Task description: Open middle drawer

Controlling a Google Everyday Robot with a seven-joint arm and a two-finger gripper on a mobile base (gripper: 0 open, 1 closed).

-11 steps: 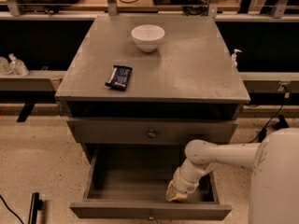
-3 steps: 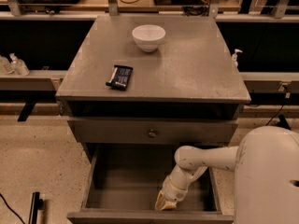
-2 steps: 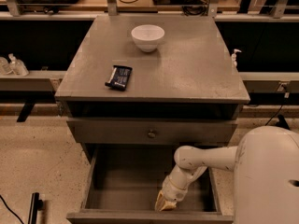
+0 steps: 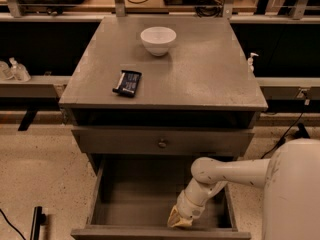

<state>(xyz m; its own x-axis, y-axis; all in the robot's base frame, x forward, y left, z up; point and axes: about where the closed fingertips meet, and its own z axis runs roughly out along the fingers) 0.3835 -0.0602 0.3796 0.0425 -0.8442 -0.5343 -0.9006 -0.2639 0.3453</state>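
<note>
The middle drawer (image 4: pixel 140 196) is pulled far out of the grey cabinet, and its bare grey inside shows. Its front panel (image 4: pixel 125 232) lies at the bottom edge of the view, with its knob out of sight. My gripper (image 4: pixel 180 220) reaches down into the drawer on the white arm (image 4: pixel 220 171) and rests against the inner side of the front panel, right of the middle. The uppermost drawer (image 4: pixel 115 141) with its round metal knob (image 4: pixel 162 144) is shut above it. The lowest drawer is out of view.
On the cabinet top (image 4: pixel 210 79) stand a white bowl (image 4: pixel 158 39) and a black flat packet (image 4: pixel 127 82). My white base (image 4: pixel 295 194) fills the lower right. A black bar (image 4: pixel 36 223) lies on the speckled floor at the left. Shelving runs behind the cabinet.
Since the earliest frame my gripper has moved forward and left inside the drawer, and the drawer has come out a little further. In the last second my white base and arm have shifted right.
</note>
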